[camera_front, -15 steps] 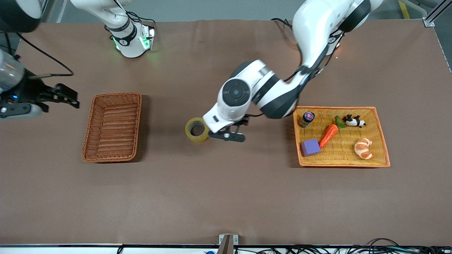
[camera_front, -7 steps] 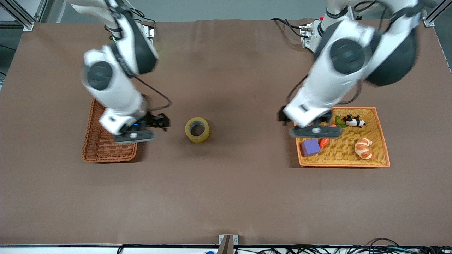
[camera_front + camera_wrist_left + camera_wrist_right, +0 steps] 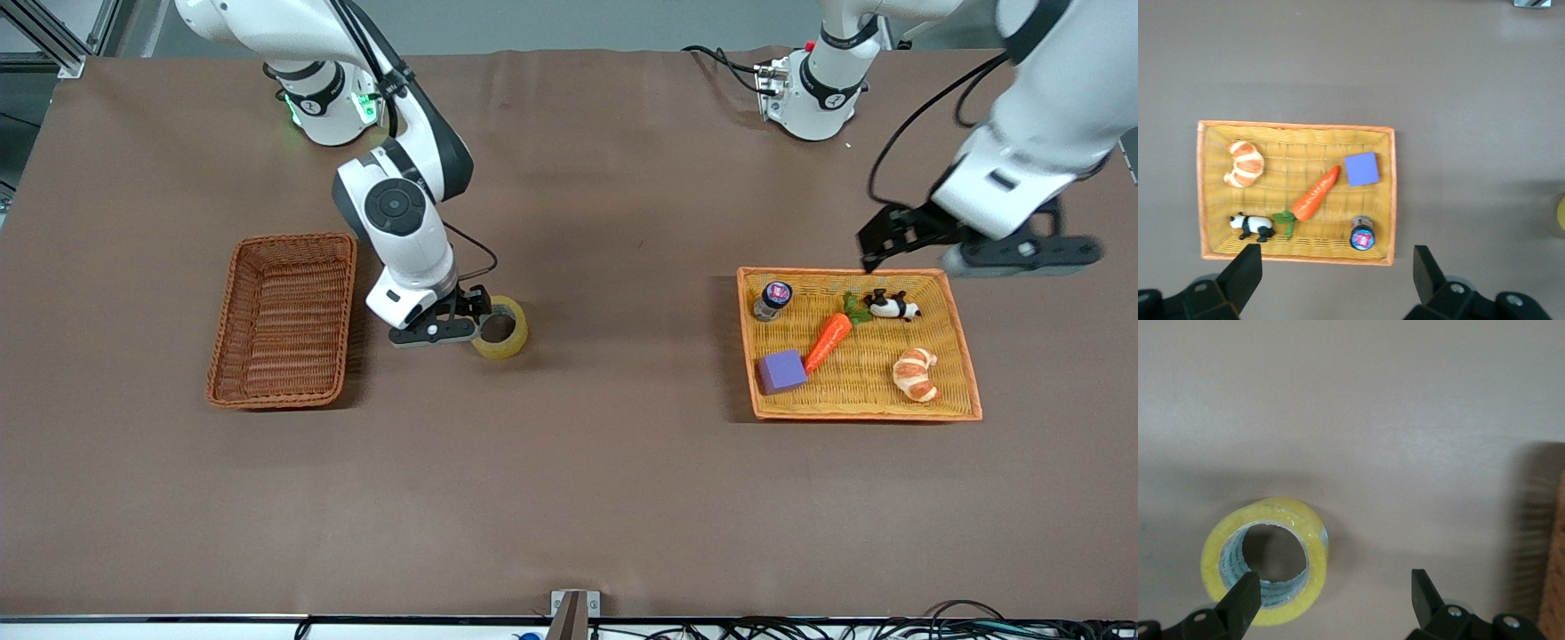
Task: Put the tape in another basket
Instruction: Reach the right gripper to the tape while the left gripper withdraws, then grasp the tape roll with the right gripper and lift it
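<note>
The tape [image 3: 500,327] lies flat on the table [image 3: 569,480], hole up, between the two baskets and nearer to the dark reddish-brown basket [image 3: 283,318], which stands toward the right arm's end of the table. In the right wrist view the tape [image 3: 1266,559] shows a yellow outer band and a printed inner core, with one dark finger [image 3: 1239,600] low over its rim. The right arm reaches down from its base, its last link pointing steeply at the table, and the right gripper [image 3: 452,322] hangs just beside the tape on the basket's side, overlapping its edge; its fingers are spread wide and hold nothing. The left arm is raised toward its own end of the table, and the left gripper [image 3: 925,233] is over the table by the upper rim of the orange-yellow tray [image 3: 867,412], fingers also spread apart and holding nothing. In the tray lie a croissant [image 3: 916,373], a carrot [image 3: 829,340], a purple block [image 3: 781,371], a small jar [image 3: 773,300] and a panda figure [image 3: 892,306].
</note>
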Tool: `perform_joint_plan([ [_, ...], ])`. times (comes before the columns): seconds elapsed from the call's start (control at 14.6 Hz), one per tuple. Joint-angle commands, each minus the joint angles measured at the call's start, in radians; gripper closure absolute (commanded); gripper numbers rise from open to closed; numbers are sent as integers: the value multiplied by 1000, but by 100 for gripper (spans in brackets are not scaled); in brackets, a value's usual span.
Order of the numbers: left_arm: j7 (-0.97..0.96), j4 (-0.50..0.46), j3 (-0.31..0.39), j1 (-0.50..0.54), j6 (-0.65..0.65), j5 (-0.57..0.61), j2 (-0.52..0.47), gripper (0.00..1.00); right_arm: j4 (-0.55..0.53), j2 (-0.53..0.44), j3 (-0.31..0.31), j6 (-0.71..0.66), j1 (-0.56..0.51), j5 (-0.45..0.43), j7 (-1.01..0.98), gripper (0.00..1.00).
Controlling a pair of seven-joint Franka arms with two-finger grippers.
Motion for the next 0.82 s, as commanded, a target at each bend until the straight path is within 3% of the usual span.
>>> perform_joint_plan([
  [0.0, 56, -81, 16, 22, 38, -19, -70, 0, -27, 29, -8, 58, 33, -17, 53, 0],
  [0.55, 108, -72, 9, 102, -54, -11, -83, 0, -27, 135, -8, 161, 47, -14, 63, 0],
  [0.75, 105, -64, -27, 120, -51, 3, -66, 0, -26, 152, -8, 176, 42, -14, 63, 0],
])
